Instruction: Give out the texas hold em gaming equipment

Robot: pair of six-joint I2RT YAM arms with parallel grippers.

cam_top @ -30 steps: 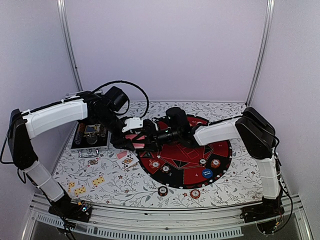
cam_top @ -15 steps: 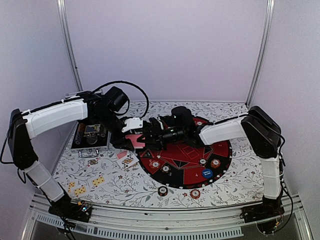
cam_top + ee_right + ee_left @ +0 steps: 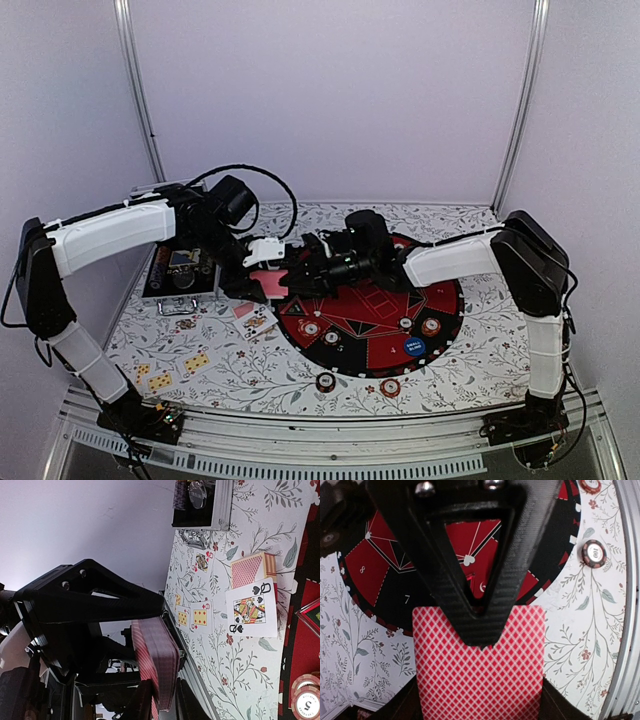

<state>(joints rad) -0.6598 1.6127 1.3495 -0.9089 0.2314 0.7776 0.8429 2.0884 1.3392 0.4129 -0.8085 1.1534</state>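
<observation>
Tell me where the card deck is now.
Top view, left of centre: the card deck is clamped in the left gripper above the left edge of the round mat.

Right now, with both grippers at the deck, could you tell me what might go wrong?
The right gripper is at the deck of cards clamped in the left gripper; it may pinch several cards instead of one. Pulling could also tug the deck loose, spilling cards over the mat and its chips.
</observation>
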